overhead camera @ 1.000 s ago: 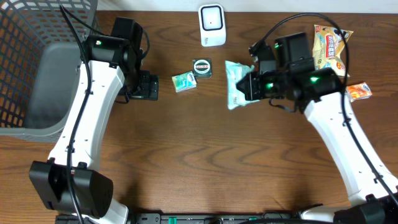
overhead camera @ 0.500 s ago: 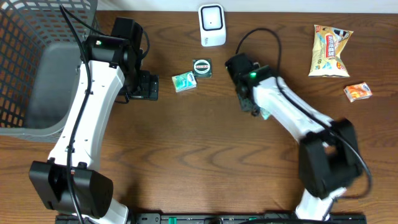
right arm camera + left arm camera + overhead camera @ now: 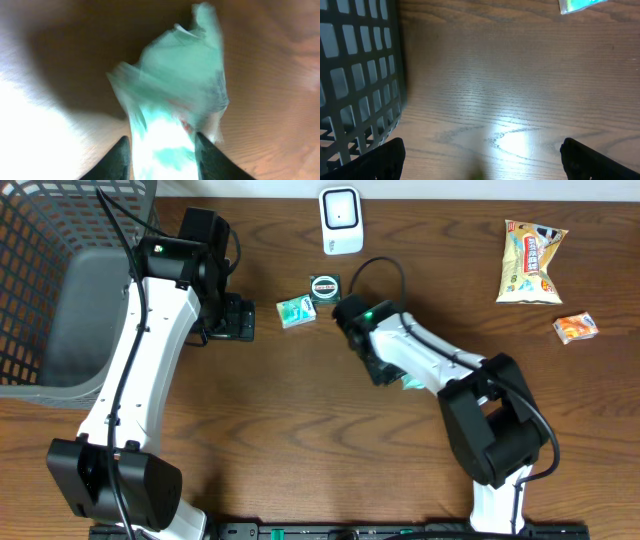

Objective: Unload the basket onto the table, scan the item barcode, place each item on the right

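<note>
Basically, 1 dark mesh basket (image 3: 25, 240) sat at the left edge of the wood table (image 3: 300, 450), w/ a grey lining visible inside; its grid wall also filled the left of the left wrist view (image 3: 355, 75).

Print and labels: the yellow snack bag (image 3: 530, 260) at far right had red-and-white print, too small to read. The square dark box had a label, also illegible. The white scanner (image 3: 340, 220) stood at the top centre edge, no readable text.

Counts: 2 teal pkts, 1 snack bag, 1 orange pkt (image 3: 575, 328), 1 dark box, 1 scanner, 1 basket.

Task item, the mint-green pkt (image 3: 175, 95), lay on the table mid-right, below the dark box and well apart from the scanner, mostly under the R gripper (image 3: 385, 368). Its lower end sat between the R fingertips (image 3: 120, 157), blurred. Jaws partly apart; can't tell if they pinched it.

The small teal pkt (image 3: 295, 310) lay just left of the dark box, near the L gripper (image 3: 482, 145), whose jaws were spread wide around nothing.
</note>
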`<act>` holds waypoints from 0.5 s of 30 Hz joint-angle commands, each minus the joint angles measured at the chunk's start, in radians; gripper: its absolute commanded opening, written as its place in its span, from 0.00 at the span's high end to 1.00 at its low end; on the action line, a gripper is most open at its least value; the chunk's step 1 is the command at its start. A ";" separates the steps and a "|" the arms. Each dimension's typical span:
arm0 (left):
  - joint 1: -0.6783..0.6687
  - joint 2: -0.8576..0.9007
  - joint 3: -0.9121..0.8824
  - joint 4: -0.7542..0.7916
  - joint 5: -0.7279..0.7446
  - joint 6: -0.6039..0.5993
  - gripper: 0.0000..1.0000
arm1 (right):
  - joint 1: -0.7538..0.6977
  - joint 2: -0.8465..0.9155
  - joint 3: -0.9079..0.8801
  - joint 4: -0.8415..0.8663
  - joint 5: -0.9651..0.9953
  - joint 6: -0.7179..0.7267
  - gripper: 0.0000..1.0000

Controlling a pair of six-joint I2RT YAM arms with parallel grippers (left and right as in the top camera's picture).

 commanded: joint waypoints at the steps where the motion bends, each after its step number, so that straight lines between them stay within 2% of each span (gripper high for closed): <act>1: 0.003 0.003 -0.003 0.000 -0.016 -0.009 0.02 | 0.042 -0.012 0.074 -0.040 -0.093 0.004 0.52; 2: 0.003 0.003 -0.003 0.000 -0.016 -0.009 0.02 | 0.048 -0.012 0.098 -0.062 -0.102 0.004 0.52; 4: 0.003 0.003 -0.003 0.000 -0.016 -0.009 0.03 | 0.048 -0.012 0.164 -0.122 -0.108 0.019 0.39; 6: 0.003 0.003 -0.003 0.000 -0.016 -0.009 0.02 | 0.035 -0.012 0.227 -0.180 -0.108 0.018 0.31; 9: 0.003 0.003 -0.003 0.000 -0.016 -0.009 0.02 | 0.001 -0.012 0.282 -0.220 -0.108 0.016 0.24; 11: 0.003 0.003 -0.003 0.000 -0.016 -0.009 0.02 | -0.041 -0.012 0.291 -0.220 -0.125 -0.024 0.23; 15: 0.003 0.003 -0.003 0.000 -0.016 -0.009 0.02 | -0.135 -0.006 0.278 -0.216 -0.333 -0.229 0.36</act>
